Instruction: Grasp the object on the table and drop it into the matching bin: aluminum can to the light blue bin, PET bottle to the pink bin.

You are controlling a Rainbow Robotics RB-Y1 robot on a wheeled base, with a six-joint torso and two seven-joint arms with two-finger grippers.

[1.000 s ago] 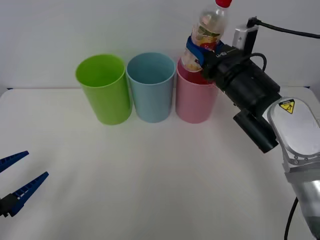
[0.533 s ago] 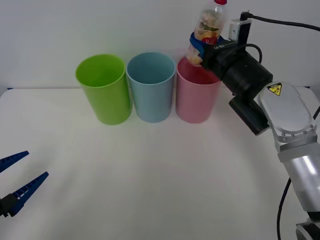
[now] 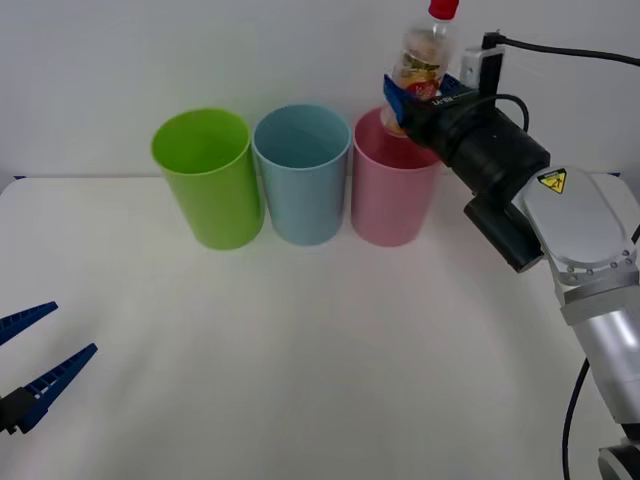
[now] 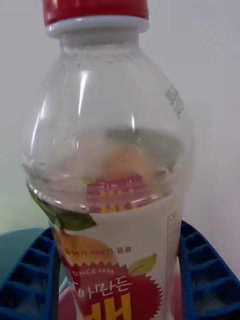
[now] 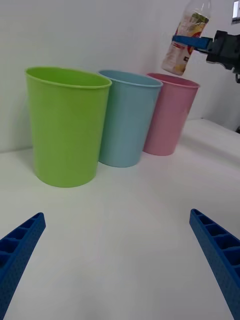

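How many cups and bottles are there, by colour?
Lime green bin: 1
Light blue bin: 1
Pink bin: 1
PET bottle, held in the right gripper: 1
Total: 4

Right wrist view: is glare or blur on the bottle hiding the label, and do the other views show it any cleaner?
Right wrist view: the PET bottle shows bright streaks on its clear shoulder, yet the label print stays readable, with the right gripper opening around it. Front view: the bottle is small but sharp over the pink bin, under soft, even light. Left wrist view: bottle distant, label unreadable; left gripper open.
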